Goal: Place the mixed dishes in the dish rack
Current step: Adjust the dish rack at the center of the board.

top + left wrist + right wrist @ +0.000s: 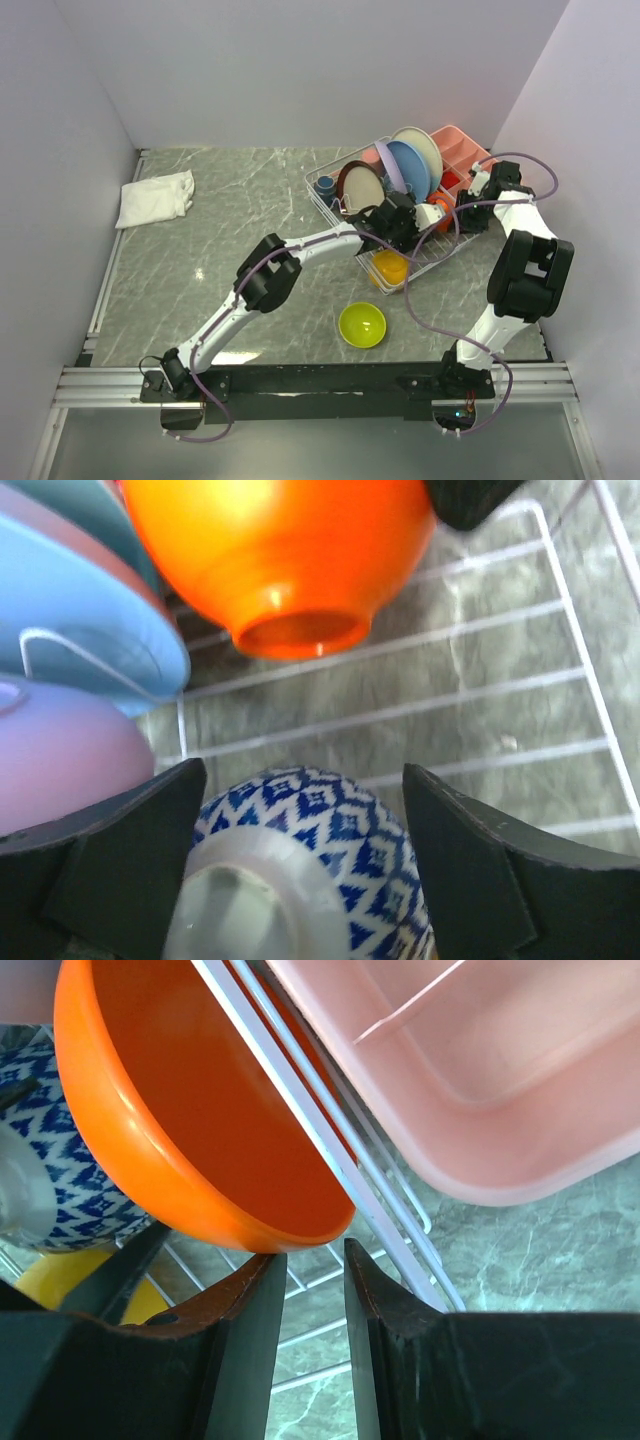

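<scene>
The white wire dish rack holds upright dark-red-rimmed, lavender, blue and cream plates and an orange-yellow bowl. My left gripper is inside the rack. Its jaws are spread wide and touch both sides of a blue-and-white patterned bowl, foot toward the camera. A red-orange bowl leans just beyond. My right gripper is slightly open and empty, tips just under that bowl's rim. A lime bowl sits on the table.
A pink compartment tray stands behind the rack's right end, and its corner shows in the right wrist view. A white folded cloth lies at the far left. A navy cup stands at the rack's left end. Walls close in on both sides.
</scene>
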Available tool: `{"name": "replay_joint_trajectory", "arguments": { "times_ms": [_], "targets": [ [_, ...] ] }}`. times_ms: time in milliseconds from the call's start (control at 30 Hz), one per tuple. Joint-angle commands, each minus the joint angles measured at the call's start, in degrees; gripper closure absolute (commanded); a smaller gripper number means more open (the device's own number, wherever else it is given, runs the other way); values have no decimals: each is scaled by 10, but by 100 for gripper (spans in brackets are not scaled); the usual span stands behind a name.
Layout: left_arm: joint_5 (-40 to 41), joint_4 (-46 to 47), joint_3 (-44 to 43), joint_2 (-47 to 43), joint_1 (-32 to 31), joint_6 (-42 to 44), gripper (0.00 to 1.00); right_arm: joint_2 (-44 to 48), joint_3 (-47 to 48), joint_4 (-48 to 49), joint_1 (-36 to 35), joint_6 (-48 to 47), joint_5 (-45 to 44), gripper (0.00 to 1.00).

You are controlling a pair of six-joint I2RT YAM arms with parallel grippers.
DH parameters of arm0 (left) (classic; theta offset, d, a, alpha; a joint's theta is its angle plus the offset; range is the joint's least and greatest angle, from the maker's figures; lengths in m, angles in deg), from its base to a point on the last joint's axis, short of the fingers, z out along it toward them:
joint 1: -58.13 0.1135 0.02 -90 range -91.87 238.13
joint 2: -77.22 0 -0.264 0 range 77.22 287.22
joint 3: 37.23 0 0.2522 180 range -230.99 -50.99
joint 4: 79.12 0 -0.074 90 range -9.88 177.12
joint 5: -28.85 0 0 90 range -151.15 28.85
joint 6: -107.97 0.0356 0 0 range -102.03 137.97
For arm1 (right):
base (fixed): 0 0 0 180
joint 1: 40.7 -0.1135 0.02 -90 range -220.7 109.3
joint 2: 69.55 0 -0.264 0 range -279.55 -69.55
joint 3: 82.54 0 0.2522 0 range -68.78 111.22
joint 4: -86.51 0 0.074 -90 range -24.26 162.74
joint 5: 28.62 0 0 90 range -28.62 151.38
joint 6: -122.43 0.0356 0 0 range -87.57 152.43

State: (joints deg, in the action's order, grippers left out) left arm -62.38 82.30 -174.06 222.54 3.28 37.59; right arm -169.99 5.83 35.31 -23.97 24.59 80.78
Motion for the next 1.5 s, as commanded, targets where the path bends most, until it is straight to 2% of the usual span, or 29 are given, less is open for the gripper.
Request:
{"name": "replay_joint_trajectory", "arguments": {
  "times_ms": [0,33,133,267,333,467,533,633,767,867,933,1000,1067,1167,1233,1333,1400,1467],
  "targets": [
    [6,-191,13,-22,23,2,16,-5,23,1,8,3,-45,62],
    [-1,-193,27,-27,22,9,16,-5,23,0,8,4,-44,62],
    [-7,-194,39,-37,20,36,28,-7,20,1,8,8,-38,63],
    [-6,-255,26,-35,11,70,40,-8,21,-1,8,9,-34,62],
    [-6,-266,43,-44,10,81,42,-7,19,-1,8,6,-36,62],
    [-18,-288,70,-66,8,96,66,-8,19,-4,8,5,-38,63],
    [-18,-302,84,-79,8,104,68,-6,21,-5,8,5,-34,63],
    [-10,-302,96,-93,8,114,67,-5,26,-5,8,5,-35,63],
    [-11,-269,78,-93,8,117,40,13,24,-5,8,-2,-17,63],
    [-33,-198,96,-116,4,121,27,38,17,-13,6,-13,-2,63],
    [-51,-177,99,-139,3,116,22,61,7,-15,6,-32,9,63],
    [-100,-150,117,-171,4,110,15,79,-10,-3,6,-50,14,63],
    [-139,-110,139,-201,4,101,11,102,-20,8,6,-71,-3,62],
    [-169,-99,161,-252,2,86,11,100,2,-20,3,-83,-5,62],
    [-164,-101,170,-283,2,68,11,104,19,-48,3,-86,1,62],
    [-122,-113,185,-320,3,24,9,135,6,-44,3,-89,6,61],
    [-60,-117,194,-342,3,-37,1,146,-5,-30,3,-90,-8,61],
    [-47,-137,208,-371,6,-82,1,148,-6,-21,3,-95,-22,60]
  ]
}}
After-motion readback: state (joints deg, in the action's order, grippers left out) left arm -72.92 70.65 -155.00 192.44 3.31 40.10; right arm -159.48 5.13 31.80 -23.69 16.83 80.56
